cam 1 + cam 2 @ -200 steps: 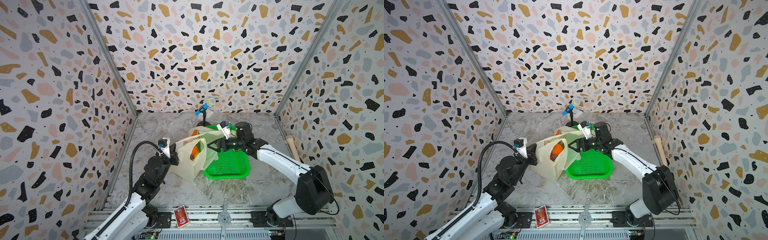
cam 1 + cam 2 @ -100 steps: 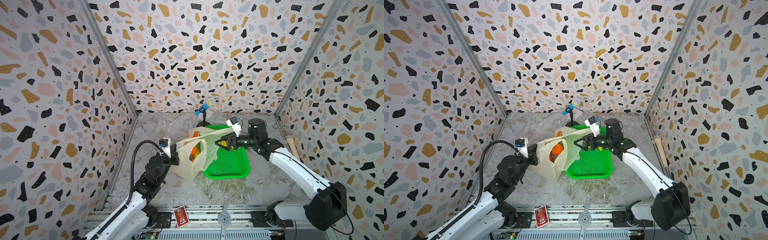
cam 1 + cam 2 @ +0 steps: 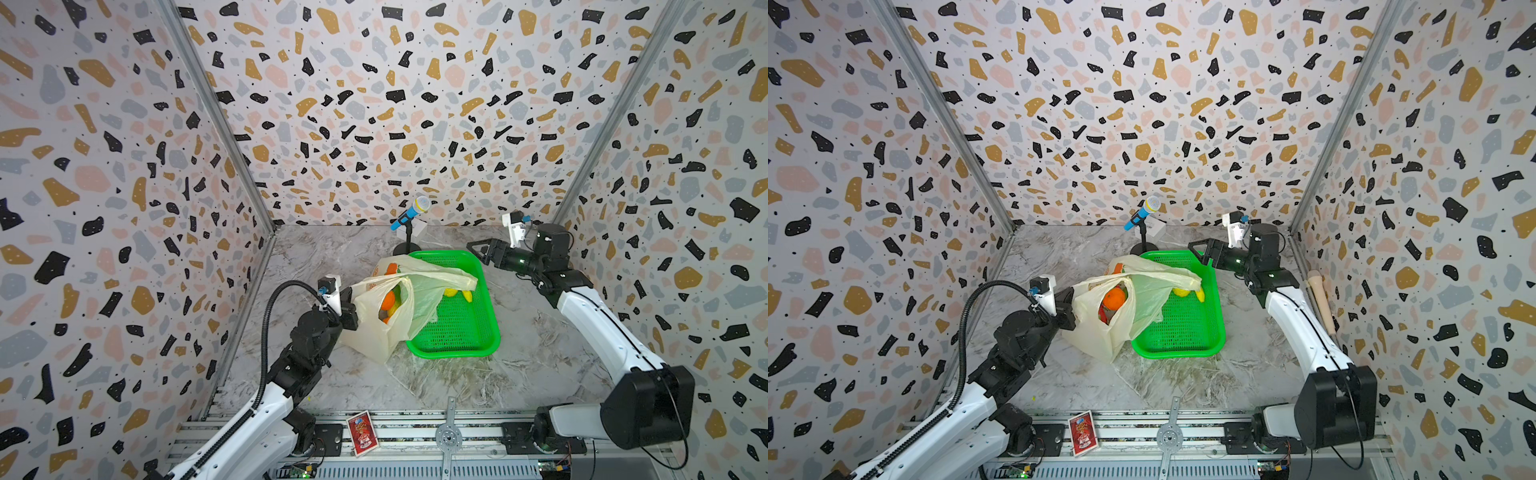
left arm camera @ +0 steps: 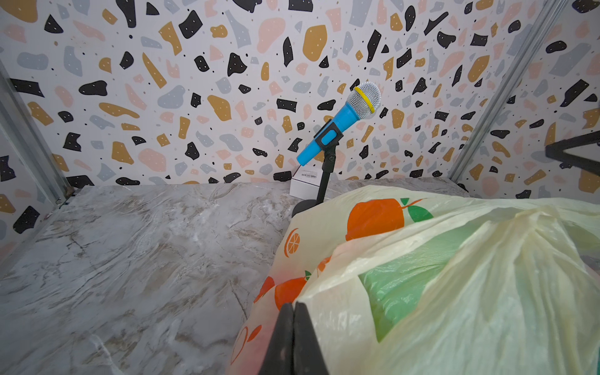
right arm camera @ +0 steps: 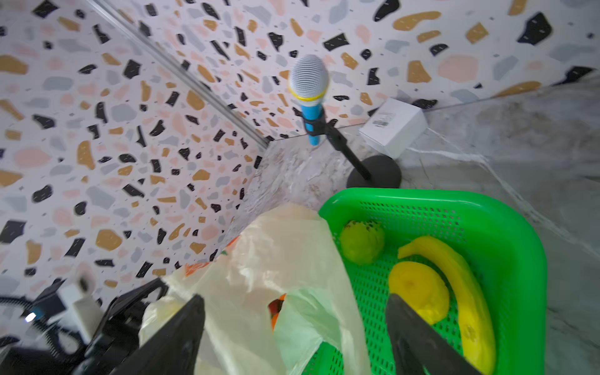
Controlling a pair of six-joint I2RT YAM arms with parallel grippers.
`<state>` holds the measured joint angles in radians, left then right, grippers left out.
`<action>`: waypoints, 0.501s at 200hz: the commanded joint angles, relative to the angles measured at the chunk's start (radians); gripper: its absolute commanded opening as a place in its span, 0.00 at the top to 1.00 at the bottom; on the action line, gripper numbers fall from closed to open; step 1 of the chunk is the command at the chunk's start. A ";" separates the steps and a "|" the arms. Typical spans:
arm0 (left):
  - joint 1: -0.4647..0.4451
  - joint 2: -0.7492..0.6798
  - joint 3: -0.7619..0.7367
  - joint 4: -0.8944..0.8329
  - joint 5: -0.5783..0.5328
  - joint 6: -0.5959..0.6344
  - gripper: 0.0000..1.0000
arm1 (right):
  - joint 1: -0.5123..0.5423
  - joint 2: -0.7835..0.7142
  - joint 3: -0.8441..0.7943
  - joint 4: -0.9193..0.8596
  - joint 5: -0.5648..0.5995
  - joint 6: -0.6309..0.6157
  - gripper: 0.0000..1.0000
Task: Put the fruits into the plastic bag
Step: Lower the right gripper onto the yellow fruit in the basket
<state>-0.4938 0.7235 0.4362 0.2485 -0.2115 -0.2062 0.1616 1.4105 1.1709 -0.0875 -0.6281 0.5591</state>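
The cream plastic bag (image 3: 374, 332) (image 3: 1096, 336) stands at the table's middle, its mouth gaping toward the green basket (image 3: 453, 353). My left gripper (image 3: 351, 309) (image 4: 293, 306) is shut on the bag's left rim. An orange (image 3: 388, 300) (image 3: 1114, 298) and something red show inside the bag. A lemon (image 5: 417, 289), a banana (image 5: 461, 285) and a bumpy green fruit (image 5: 362, 242) lie in the basket's far end, partly under a loose bag flap (image 3: 440, 276). My right gripper (image 3: 478, 251) (image 5: 293, 297) hangs open and empty above the basket's far right corner.
A blue toy microphone on a black stand (image 3: 409, 212) and a white box (image 5: 393, 126) sit behind the basket at the back wall. A wooden stick (image 3: 1320, 299) lies along the right wall. A red card (image 3: 361, 428) rests on the front rail.
My right gripper has drawn back from the bag's mouth, up and toward the back right corner. The bag's right flap now droops over the basket. The left gripper has held still.
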 commanded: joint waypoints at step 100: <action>0.004 -0.035 -0.005 0.041 -0.034 -0.001 1.00 | 0.152 0.515 0.371 -0.400 0.355 -0.198 0.24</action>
<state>-0.4938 0.7059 0.4358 0.2485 -0.2237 -0.2058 0.2852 1.9129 1.4952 -0.4011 -0.3161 0.4171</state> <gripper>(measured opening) 0.047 0.764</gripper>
